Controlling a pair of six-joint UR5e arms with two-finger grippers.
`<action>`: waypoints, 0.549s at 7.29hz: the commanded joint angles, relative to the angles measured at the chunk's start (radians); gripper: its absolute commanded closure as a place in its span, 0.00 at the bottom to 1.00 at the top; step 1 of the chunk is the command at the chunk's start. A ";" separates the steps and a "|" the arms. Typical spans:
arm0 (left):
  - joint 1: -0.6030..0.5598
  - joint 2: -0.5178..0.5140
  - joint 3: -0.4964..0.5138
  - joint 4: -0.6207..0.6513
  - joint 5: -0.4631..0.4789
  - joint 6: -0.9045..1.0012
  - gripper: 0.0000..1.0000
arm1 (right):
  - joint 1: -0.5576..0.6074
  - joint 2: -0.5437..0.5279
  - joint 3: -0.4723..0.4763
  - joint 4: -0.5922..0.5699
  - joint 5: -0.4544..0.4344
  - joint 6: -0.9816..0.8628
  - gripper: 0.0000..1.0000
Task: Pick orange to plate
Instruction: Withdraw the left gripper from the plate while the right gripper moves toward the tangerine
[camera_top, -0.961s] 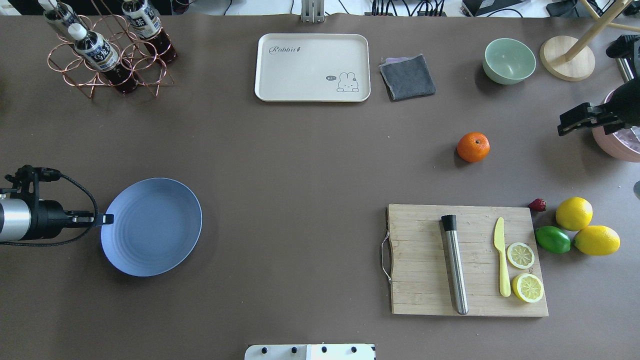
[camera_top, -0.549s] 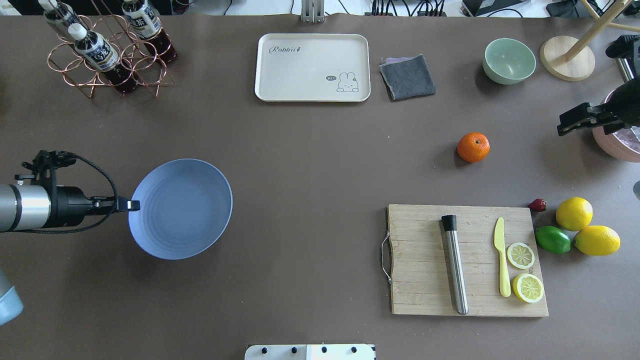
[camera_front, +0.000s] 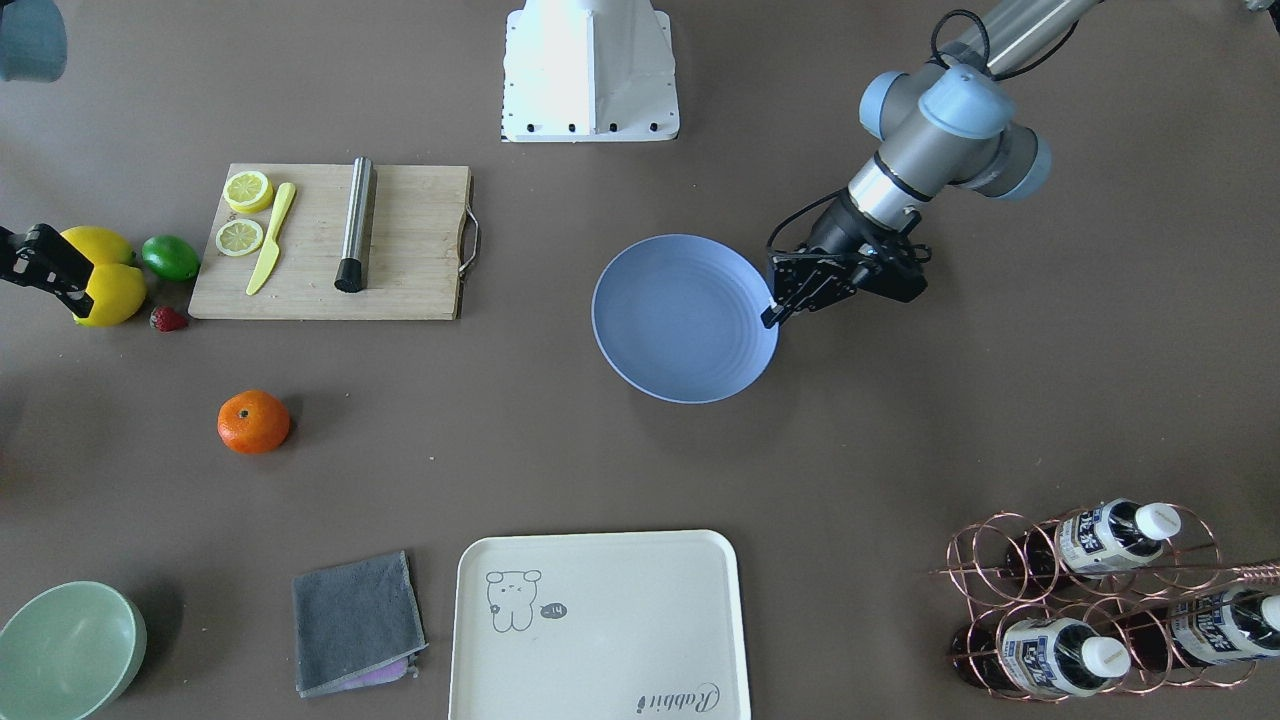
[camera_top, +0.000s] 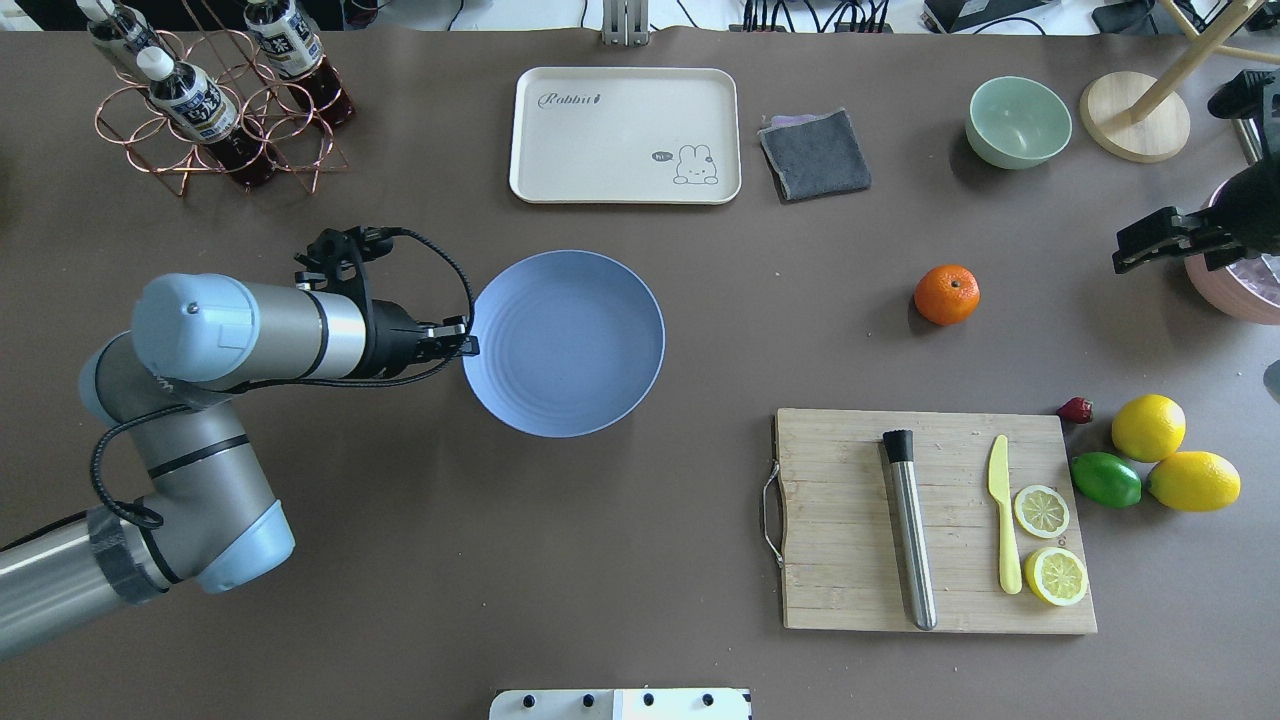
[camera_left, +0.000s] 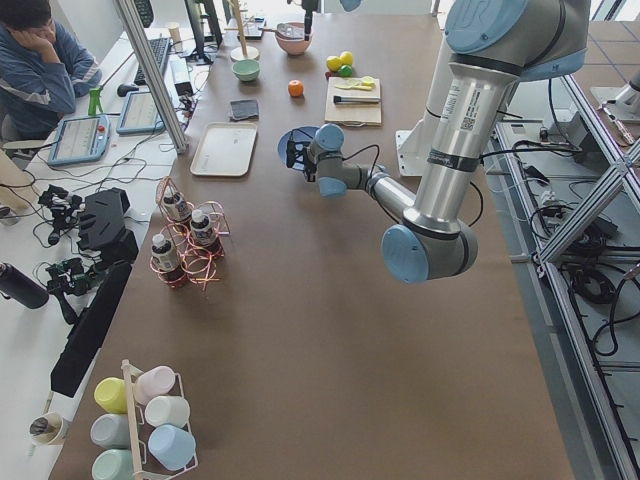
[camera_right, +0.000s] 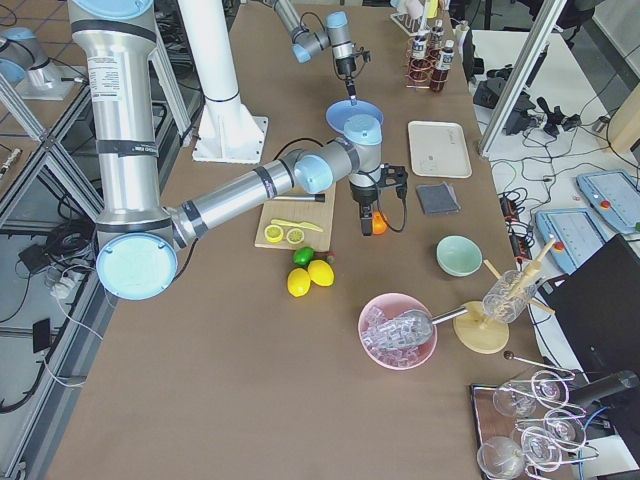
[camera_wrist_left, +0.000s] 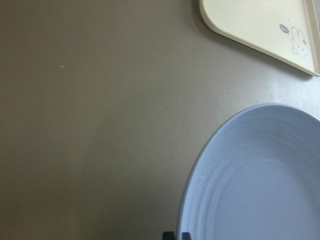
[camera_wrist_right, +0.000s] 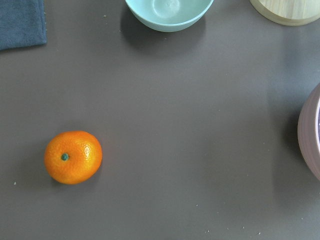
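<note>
The light-blue plate is near the table's middle, and my left gripper is shut on its left rim. The same plate and left gripper show in the front view. In the left wrist view the plate fills the lower right. The orange lies alone on the brown table to the right, well apart from the plate, and shows in the front view as orange and in the right wrist view as orange. My right gripper hovers open at the right edge, right of the orange, holding nothing.
A cutting board carries a steel tube, a yellow knife and lemon slices. Lemons and a lime lie to its right. At the back stand a cream tray, a grey cloth, a green bowl and a bottle rack.
My left arm has carried the plate to the right and farther back, from the left side toward the table's middle. The orange and my right gripper have stayed put.
</note>
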 joint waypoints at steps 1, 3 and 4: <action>0.029 -0.139 0.119 0.080 0.081 0.003 1.00 | -0.004 0.009 -0.009 0.000 0.000 0.000 0.00; 0.029 -0.160 0.152 0.078 0.083 0.007 1.00 | -0.006 0.009 -0.010 0.000 0.001 0.000 0.00; 0.058 -0.154 0.155 0.080 0.089 0.030 0.03 | -0.008 0.011 -0.012 0.000 0.000 0.000 0.00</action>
